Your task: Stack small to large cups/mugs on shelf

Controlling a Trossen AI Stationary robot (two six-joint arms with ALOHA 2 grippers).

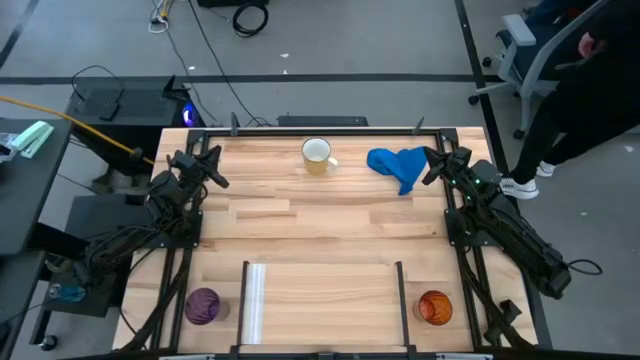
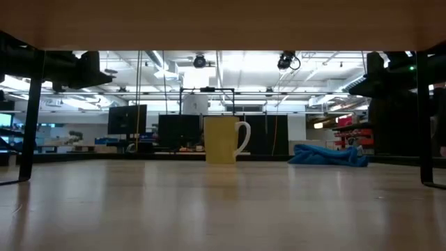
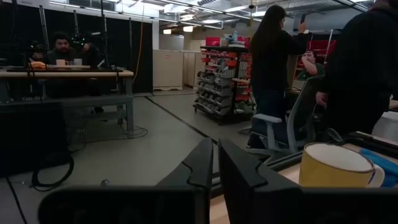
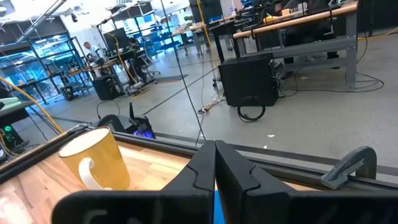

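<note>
On the shelf (image 1: 320, 300) nothing stood yet: the purple cup (image 1: 203, 305) and orange cup (image 1: 435, 307) flanked it, the mug (image 1: 317, 155) sat far off. Left claw (image 1: 212, 170) showed a slight gap; right claw (image 1: 436, 166) was pressed together, both empty.

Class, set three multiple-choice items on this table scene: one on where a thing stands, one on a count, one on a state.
1. Where does the mug with a handle stand?
A. at the table's far edge, beside the blue cloth
B. between the two uprights
C. on the purple cup

2. How many cups or mugs are on the table?
A. one
B. three
C. five

3. What does the right gripper hold?
A. the orange cup
B. the cloth
C. nothing

Answers: 1 A, the high view shows it left of the cloth. 2 B, the mug, the purple cup and the orange cup. 3 C, its fingers meet with nothing between them.
</note>
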